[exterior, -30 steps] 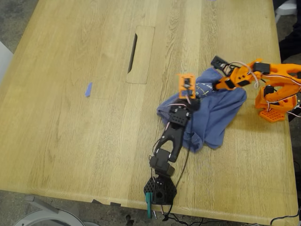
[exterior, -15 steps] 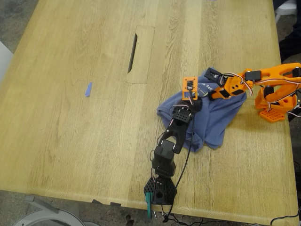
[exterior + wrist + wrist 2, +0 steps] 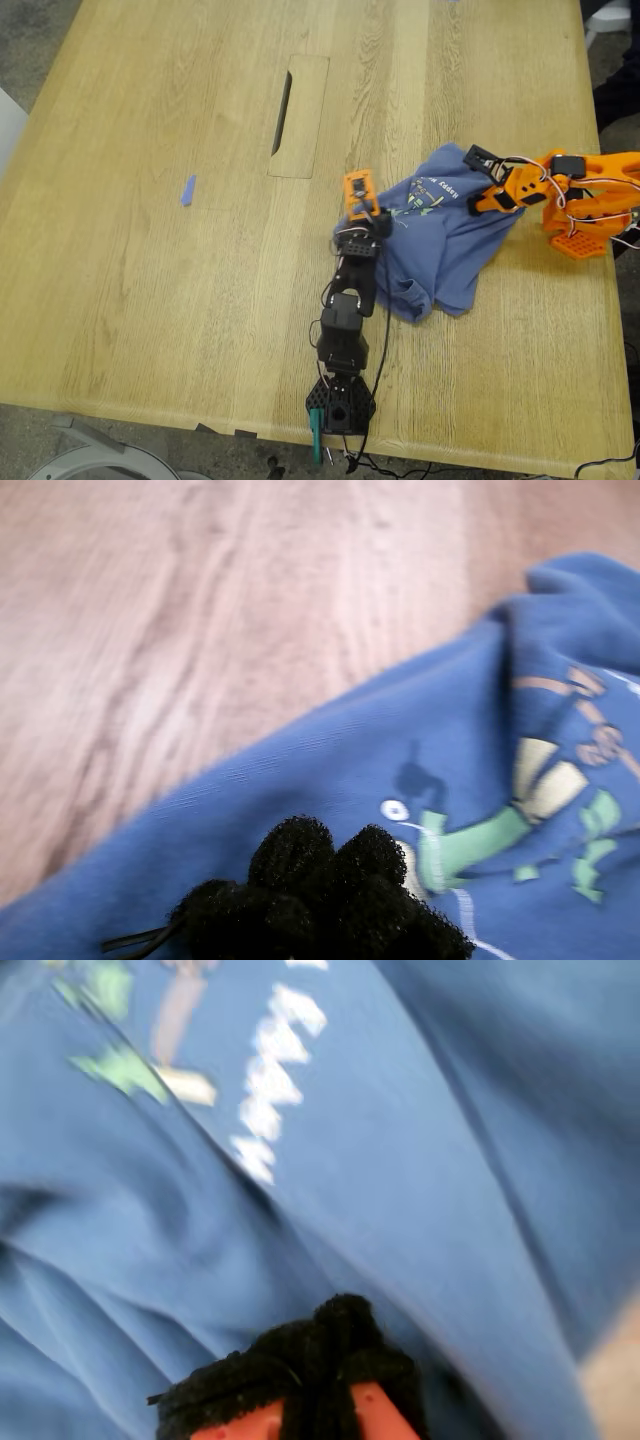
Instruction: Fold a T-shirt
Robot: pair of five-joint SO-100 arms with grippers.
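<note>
1. Slate-blue cotton, bunched and creased: the T-shirt (image 3: 450, 240) lies in a loose heap on the wooden table (image 3: 150, 250), at about 3 o'clock from the table's middle in the exterior view, with its printed chest (image 3: 420, 195) facing up.
2. My first gripper (image 3: 366, 213), on the black arm, sits at the heap's 9 o'clock edge. In its wrist view the black foam pads (image 3: 300, 865) bunch together low over the fabric, but I cannot tell whether they are shut on cloth or only resting there.
3. My second gripper (image 3: 482, 158), on the orange arm, is at the heap's 1 o'clock corner. Its foam-tipped fingers (image 3: 335, 1345) press close to the cloth, blurred; whether they are apart or clamped, I cannot tell.
4. Judging by the creases, the shirt is not yet laid flat, so folding proper has hardly begun.
5. Risks as I see them:
   - A pinch that catches one layer only would drag the top and leave the rest crumpled.
   - Pulling towards 9 o'clock without the other corner held would slide the whole heap.
   - Foam may snag the knit and carry it along on release.
   - The arms are near each other and could collide.
</note>
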